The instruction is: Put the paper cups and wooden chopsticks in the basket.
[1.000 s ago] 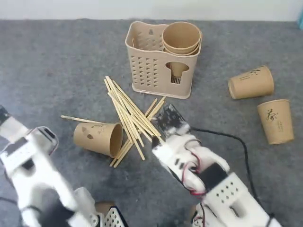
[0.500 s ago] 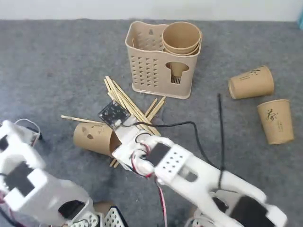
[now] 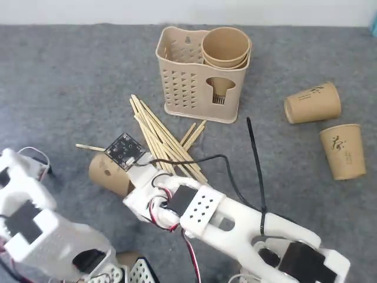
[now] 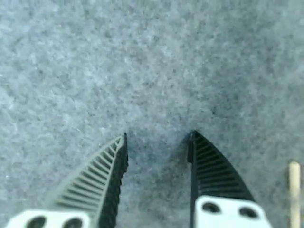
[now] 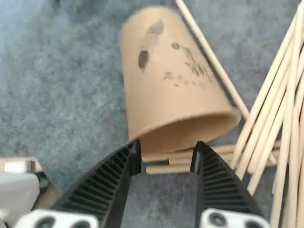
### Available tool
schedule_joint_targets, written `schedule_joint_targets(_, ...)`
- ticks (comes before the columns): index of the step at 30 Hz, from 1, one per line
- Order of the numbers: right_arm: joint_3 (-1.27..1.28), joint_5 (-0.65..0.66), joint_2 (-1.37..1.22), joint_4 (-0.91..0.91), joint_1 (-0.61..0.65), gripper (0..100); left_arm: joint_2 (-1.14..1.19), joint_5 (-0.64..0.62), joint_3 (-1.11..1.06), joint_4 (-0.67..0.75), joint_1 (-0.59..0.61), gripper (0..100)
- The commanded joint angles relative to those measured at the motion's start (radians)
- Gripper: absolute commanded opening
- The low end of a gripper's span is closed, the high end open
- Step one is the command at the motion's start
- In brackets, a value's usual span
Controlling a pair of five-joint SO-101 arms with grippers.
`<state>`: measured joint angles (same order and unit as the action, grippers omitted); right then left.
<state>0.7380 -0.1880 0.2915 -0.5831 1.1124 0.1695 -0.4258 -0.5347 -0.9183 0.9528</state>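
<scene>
Right now the right gripper [image 5: 166,145] is about half open at the mouth of a paper cup [image 5: 173,90] that lies on its side on the grey carpet [image 3: 65,76]. One jaw sits to each side of the lower rim, and I cannot tell whether either touches it. In the high view this cup lies just left of the wooden chopsticks [image 3: 164,141], a loose heap fanned out in front of the basket [image 3: 188,82]; the right wrist view shows a few sticks running close under the cup's mouth. A single chopstick [image 3: 88,147] lies apart from the heap, just beyond the cup's base. The basket stands upright at the far side of the carpet, with stacked cups [image 3: 225,46] nested in its right compartment. Well off to the right, a far cup [image 3: 312,102] and a near cup [image 3: 343,150] lie on their sides, close together. The left gripper [image 4: 159,134] hangs released, jaws apart above the carpet, with a stick end [image 4: 294,190] lying near one jaw.
</scene>
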Motion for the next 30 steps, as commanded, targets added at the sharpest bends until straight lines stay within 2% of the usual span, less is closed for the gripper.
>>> schedule_joint_targets(1, -0.055, -0.011, 0.030, 0.074, -0.012, 19.1, -0.002, -0.012, 0.036, -0.003, -0.012, 20)
schedule_joint_targets(13, -0.052, 0.009, 0.110, 0.051, -0.045, 19.1, -0.002, -0.009, 0.036, -0.005, -0.012, 20)
schedule_joint_targets(18, -0.038, 0.232, 0.119, -0.005, -0.137, 18.8, -0.002, -0.008, 0.036, -0.005, -0.011, 20)
schedule_joint_targets(24, -0.025, 0.526, 0.110, -0.099, -0.159, 19.0, -0.002, -0.006, 0.035, -0.005, -0.008, 20)
schedule_joint_targets(30, 0.094, 0.552, 0.107, 0.150, -0.154, 19.1, -0.002, -0.005, 0.036, -0.026, -0.012, 20)
